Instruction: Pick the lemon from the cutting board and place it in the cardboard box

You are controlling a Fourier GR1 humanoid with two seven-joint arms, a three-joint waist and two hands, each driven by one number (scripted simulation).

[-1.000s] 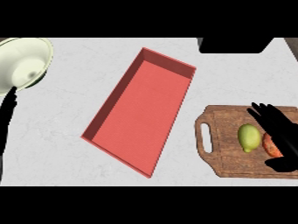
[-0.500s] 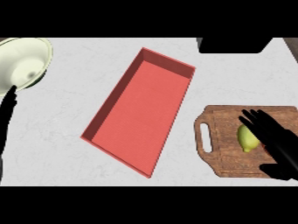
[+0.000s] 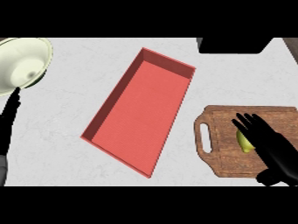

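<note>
Lemon [image 3: 243, 141] lies on the wooden cutting board [image 3: 280, 118], mostly covered by the right hand [image 3: 272, 146], whose straight fingers rest over it without visibly curling round. This looks like the grasping step: next the fingers need to close on it, then lift and carry left to the red box [image 3: 144, 109]. The left hand [image 3: 3, 129] rests, fingers straight, at the left edge.

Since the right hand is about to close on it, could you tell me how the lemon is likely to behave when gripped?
The lemon looks rounded and elongated, so it may roll on the flat cutting board if nudged. Its smooth skin could slip between the fingers. It is small beside the right hand, so probably light.
</note>
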